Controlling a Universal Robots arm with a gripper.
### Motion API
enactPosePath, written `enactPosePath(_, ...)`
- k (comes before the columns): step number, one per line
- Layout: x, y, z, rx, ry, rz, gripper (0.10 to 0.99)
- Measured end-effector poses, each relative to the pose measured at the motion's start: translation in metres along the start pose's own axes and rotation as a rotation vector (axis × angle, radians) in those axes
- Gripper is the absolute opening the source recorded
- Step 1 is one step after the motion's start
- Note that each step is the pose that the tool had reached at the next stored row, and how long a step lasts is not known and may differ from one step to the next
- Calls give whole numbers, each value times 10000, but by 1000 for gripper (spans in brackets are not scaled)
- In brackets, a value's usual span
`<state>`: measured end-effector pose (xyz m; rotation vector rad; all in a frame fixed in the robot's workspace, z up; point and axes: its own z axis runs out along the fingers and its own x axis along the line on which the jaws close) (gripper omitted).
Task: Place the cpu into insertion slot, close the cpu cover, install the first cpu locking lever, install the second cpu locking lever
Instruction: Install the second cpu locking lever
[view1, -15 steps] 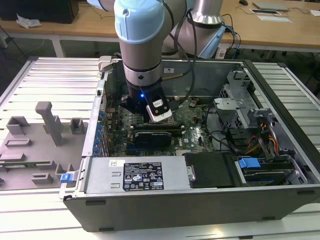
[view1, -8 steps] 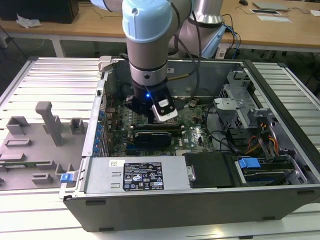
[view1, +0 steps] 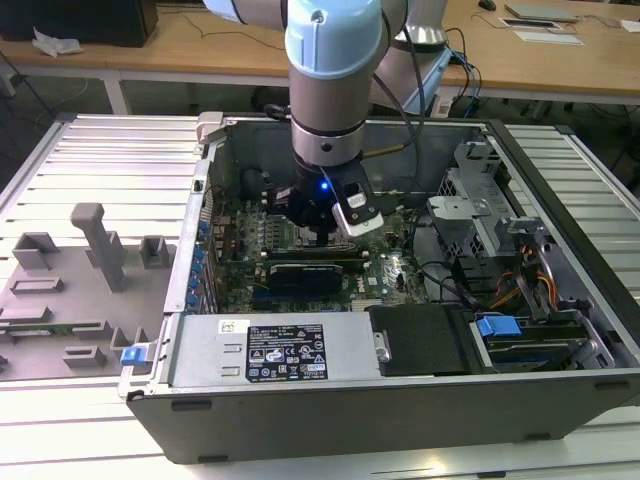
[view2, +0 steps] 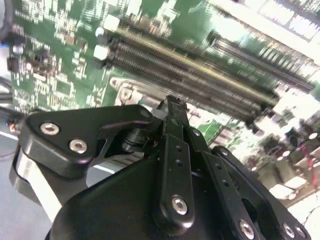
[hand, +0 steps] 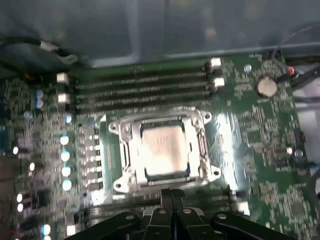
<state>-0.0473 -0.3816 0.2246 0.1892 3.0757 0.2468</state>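
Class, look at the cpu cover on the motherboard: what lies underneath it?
Through the window of the cpu cover the pale metal top of the cpu shows, seated in the insertion slot. The slot's pin field is hidden beneath the chip.

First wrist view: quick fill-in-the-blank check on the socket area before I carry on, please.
1. In the first wrist view, the cpu sits inside the insertion slot, and the cpu cover around it is ____ over it.
2. The gripper has its fingertips pressed ____.
3. The circuit board around the socket is ____ in colour.
4. In the exterior view, the arm reaches down into an open computer ____.

Missing words: closed; together; green; case
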Motion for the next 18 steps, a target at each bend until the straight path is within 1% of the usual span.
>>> enactPosePath(2,10,136,22,3,0,0,106)
enactPosePath(4,16,251,40,5,1,-1,106)
enactPosePath(6,20,310,50,6,0,0,106)
enactPosePath(7,18,326,49,9,1,0,106)
enactPosePath(11,9,345,-12,60,-6,-4,106)
enactPosePath(18,9,344,-13,70,-7,-4,106)
